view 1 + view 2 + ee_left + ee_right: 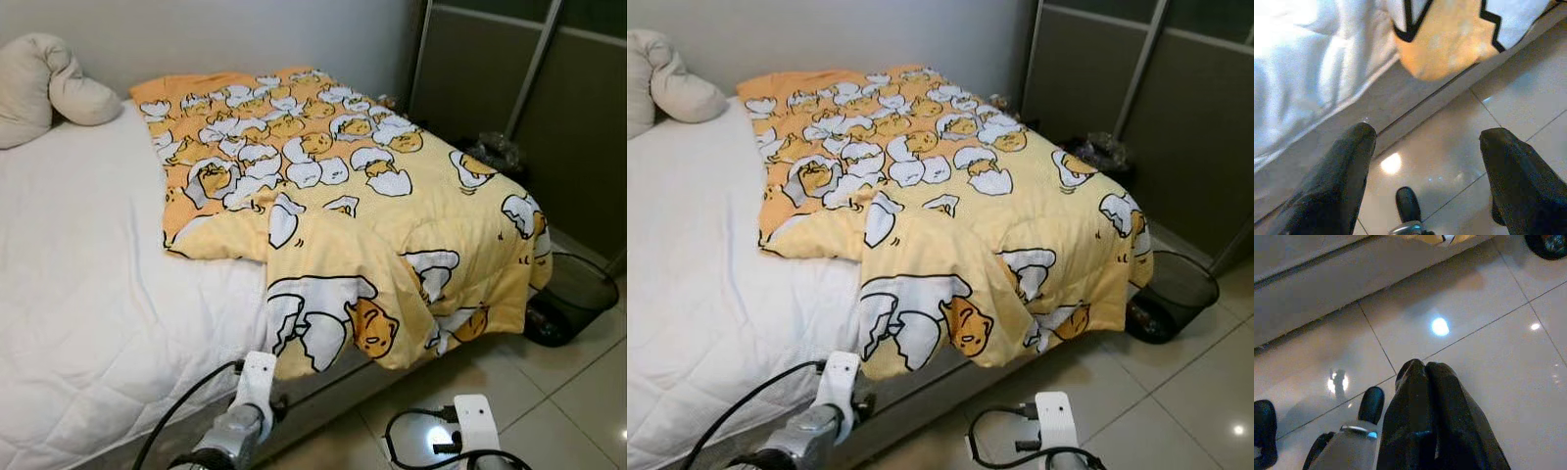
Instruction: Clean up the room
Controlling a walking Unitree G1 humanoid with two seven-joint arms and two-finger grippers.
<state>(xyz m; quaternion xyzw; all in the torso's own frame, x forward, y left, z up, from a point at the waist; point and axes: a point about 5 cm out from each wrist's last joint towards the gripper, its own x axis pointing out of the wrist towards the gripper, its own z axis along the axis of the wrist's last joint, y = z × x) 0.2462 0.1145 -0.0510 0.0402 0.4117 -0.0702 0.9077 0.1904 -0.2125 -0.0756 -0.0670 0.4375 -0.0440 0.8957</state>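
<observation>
A yellow blanket (333,186) printed with egg cartoons lies rumpled over the right half of the bed (88,274). Its corner hangs over the bed's near edge toward the floor. The white quilted mattress is bare on the left, with a cream pillow (44,83) at the head. My left gripper (1425,137) is open and holds nothing. It hangs high over the tiles beside the bed's base, near the blanket's hanging corner (1449,44). My right gripper (1425,369) is shut and holds nothing, above the glossy floor.
A black mesh waste basket (571,294) stands on the floor at the bed's near right corner. Dark sliding wardrobe doors (509,78) line the right side, with a dark bag (498,149) at their foot. Tiled floor (568,401) lies between bed and wardrobe.
</observation>
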